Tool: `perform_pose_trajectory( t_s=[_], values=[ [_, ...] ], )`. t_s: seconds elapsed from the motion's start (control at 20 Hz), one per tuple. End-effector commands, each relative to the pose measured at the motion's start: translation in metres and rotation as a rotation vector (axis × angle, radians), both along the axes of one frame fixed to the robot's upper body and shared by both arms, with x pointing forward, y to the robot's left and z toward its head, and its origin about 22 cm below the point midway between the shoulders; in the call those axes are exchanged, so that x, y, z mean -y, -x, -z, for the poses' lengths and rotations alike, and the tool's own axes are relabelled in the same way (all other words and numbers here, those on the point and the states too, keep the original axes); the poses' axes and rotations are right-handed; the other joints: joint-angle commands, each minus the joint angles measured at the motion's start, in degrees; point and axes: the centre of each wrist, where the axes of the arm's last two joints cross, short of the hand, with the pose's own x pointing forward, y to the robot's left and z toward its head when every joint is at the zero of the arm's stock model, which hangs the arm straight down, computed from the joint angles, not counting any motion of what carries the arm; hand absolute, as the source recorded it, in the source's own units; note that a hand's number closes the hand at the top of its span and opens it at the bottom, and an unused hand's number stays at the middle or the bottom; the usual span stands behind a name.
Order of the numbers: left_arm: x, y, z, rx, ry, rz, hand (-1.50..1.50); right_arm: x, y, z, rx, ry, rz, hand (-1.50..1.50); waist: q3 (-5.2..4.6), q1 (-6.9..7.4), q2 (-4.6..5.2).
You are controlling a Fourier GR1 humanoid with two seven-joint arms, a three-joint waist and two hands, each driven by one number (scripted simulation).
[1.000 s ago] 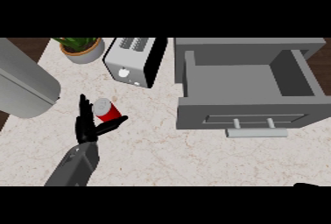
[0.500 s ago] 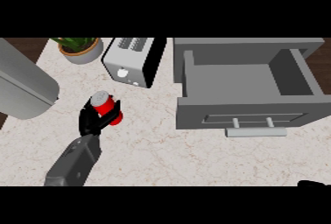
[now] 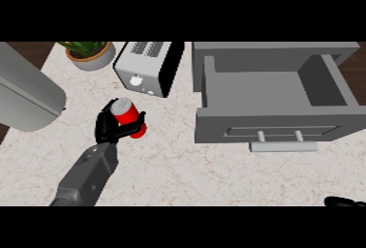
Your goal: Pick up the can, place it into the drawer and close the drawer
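Head view: your left hand (image 3: 113,127) has its fingers curled round the one red can (image 3: 127,116), left of centre, apart from the single open drawer (image 3: 275,94) at upper right. The can looks light, rigid and smooth, so grip mid-body. Your right hand (image 3: 344,202) barely shows at lower right; you cannot tell its fingers' state.

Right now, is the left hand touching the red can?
Touching. The head view shows the left hand with its black fingers curled round the red can, overlapping the can's body with no gap between them.
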Motion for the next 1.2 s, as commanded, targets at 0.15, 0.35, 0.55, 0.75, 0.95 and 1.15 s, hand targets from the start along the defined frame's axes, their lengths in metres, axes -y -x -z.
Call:
perform_pose_trajectory(
  t_s=[0.15, 0.35, 0.55, 0.75, 0.95, 1.15],
  values=[
    [0.012, -0.018, -0.018, 0.038, 0.005, 0.220, 1.50, -0.004, 0.005, -0.011, 0.006, 0.016, 0.012, -1.50, 0.01, -0.09, -0.05],
    [0.037, -0.032, -0.043, 0.047, 0.000, 0.264, 1.50, 0.001, 0.016, -0.002, 0.008, 0.020, 0.038, -1.50, 0.09, 0.82, -0.49],
    [0.052, -0.057, -0.086, 0.069, -0.047, 0.323, 1.50, 0.013, 0.001, -0.009, -0.003, 0.022, 0.049, -1.50, 0.09, 0.97, -0.50],
    [0.098, -0.067, -0.126, 0.085, -0.082, 0.379, 1.50, 0.013, 0.011, -0.016, 0.005, 0.023, 0.043, -1.50, 0.10, 0.93, -0.71],
    [0.107, -0.072, -0.153, 0.106, -0.067, 0.409, 1.50, 0.007, 0.006, -0.009, 0.010, 0.016, 0.053, -1.50, 0.10, 1.21, -0.69],
    [0.130, -0.078, -0.211, 0.117, -0.051, 0.410, 1.50, 0.005, 0.005, 0.000, 0.008, -0.002, 0.054, -1.50, 0.11, 1.22, -0.77]
  ],
)
